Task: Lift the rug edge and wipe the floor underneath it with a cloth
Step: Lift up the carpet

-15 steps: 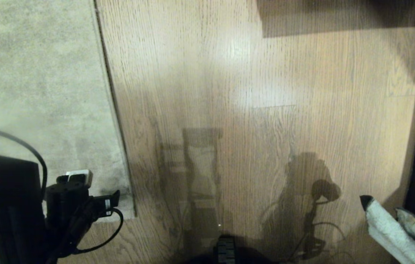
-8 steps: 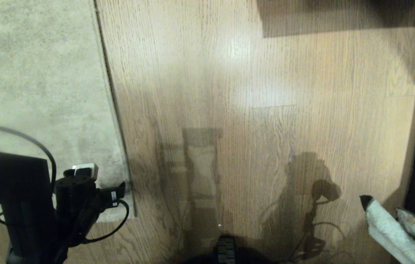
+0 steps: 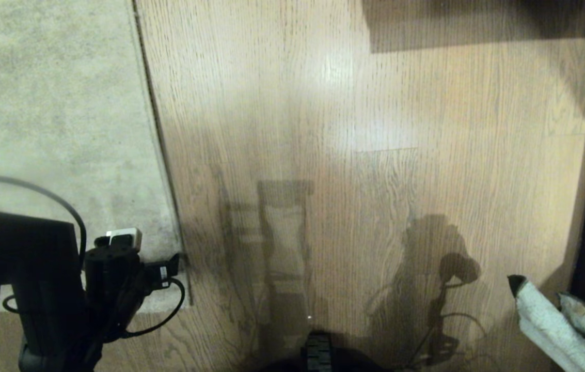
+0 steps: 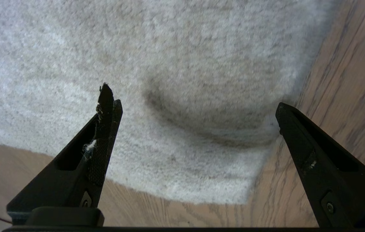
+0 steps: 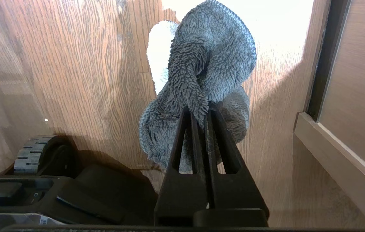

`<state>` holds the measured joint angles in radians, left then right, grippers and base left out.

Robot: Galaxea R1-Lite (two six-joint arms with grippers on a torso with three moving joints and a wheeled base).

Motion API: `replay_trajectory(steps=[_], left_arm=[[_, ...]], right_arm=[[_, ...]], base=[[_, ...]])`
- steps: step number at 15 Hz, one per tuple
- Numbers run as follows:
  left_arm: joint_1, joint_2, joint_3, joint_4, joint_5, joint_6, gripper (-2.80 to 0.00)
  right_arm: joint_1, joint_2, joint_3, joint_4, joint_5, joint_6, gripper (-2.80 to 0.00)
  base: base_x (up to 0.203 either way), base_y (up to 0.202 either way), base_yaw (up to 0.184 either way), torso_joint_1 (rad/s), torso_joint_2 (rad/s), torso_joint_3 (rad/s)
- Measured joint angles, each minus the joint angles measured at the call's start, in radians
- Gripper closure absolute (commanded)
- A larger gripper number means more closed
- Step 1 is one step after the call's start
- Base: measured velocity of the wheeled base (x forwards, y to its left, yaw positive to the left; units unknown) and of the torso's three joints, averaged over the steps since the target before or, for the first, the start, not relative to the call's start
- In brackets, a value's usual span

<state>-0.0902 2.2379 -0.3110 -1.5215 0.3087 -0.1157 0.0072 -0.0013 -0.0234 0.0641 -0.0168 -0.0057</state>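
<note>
Left gripper (image 4: 195, 106) spread wide, empty, over corner of pale grey-beige short-pile rug, rug edge (image 4: 182, 193) flat on light brown wood-plank floor (image 3: 375, 155). Right gripper (image 5: 201, 112) clenched on fluffy grey-teal cloth (image 5: 208, 64), well apart from rug.

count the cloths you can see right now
1: the cloth is pinched in the right gripper, hanging above the floor at the robot's right. Others may lie outside view.
</note>
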Motion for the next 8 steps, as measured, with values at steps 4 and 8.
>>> replay_trajectory(steps=[4, 8], left_arm=[[0.002, 0.009, -0.044, 0.002, 0.001, 0.002, -2.80], [-0.030, 0.012, -0.061, 0.005, 0.012, -0.037, -2.80]], right_arm=[[0.000, 0.000, 0.000, 0.000, 0.000, 0.000, 0.00], [0.000, 0.000, 0.000, 0.000, 0.000, 0.000, 0.00]], base=[[0.000, 0.000, 0.000, 0.000, 0.00, 0.000], [0.000, 0.000, 0.000, 0.000, 0.00, 0.000]])
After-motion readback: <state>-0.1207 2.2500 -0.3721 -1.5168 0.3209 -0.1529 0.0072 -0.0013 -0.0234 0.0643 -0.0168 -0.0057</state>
